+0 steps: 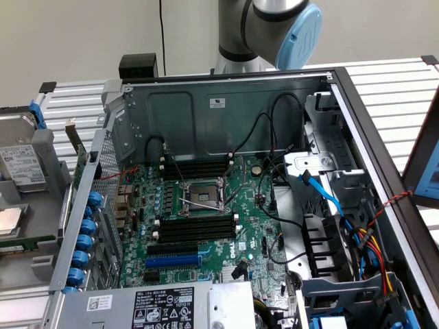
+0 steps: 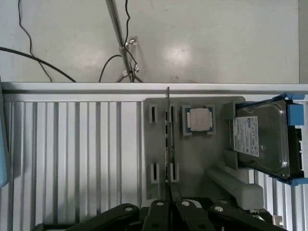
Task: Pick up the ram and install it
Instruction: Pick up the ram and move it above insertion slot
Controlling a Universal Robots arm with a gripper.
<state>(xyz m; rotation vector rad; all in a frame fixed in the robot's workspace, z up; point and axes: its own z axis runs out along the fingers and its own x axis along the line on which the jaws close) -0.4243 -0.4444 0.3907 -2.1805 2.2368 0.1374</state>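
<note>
Wrist view: ram (image 2: 167, 139) in grey holder (image 2: 197, 159).

Exterior view is looking down at a slant into the open computer case (image 1: 226, 116), mid distance, arm base (image 1: 236, 51) behind it. Wrist view is facing straight down, close over the gray holder (image 2: 192, 159) — both are catching the hard drive (image 2: 260, 139) and slatted table (image 2: 72, 144)

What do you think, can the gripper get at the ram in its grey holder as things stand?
No: the gripper already holds a ram stick and is lined up with the ram, which stands on edge with the held stick over it; the CPU and hard drive sit beside it, apart.
</note>
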